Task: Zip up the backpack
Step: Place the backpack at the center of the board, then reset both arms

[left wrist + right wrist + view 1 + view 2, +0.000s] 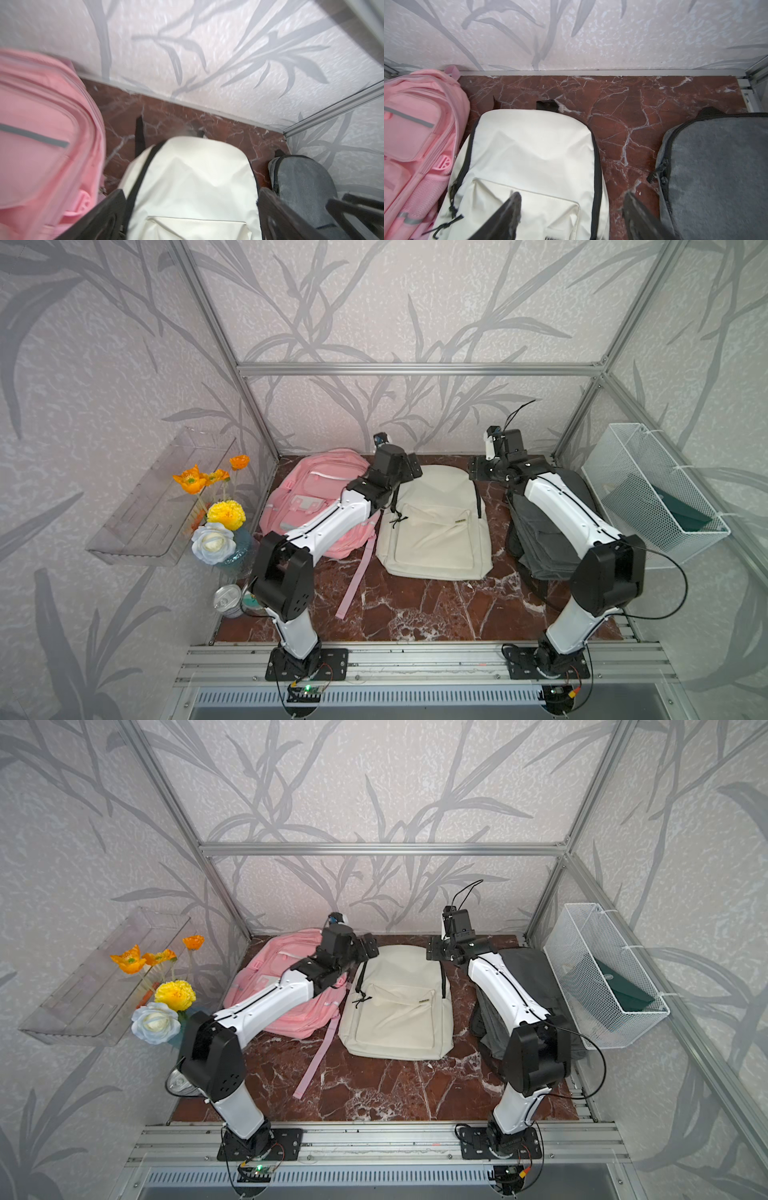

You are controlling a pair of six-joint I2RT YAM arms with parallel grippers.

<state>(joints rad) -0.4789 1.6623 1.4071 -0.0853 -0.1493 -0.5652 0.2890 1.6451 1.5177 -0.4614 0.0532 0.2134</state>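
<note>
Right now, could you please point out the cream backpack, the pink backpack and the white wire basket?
cream backpack (434, 539): in a top view, on its front pocket.
pink backpack (309, 472): in a top view, on its upper front panel.
white wire basket (631, 497): in a top view, on its mesh side wall.

We see a small cell closed by three walls (374, 302). All of them are covered with a pale, rough wallpaper that carries a grey pattern of long leaves. Aluminium frame bars (415, 369) run up the corners and across the back wall. The surface (415, 605) is dark red-brown marble with white veins. On the left wall hangs a clear plastic shelf (137, 522), and on the right wall hangs a white wire basket (623, 489). Along the near edge lie grooved metal rails (415, 659). The light is soft and even.
</note>
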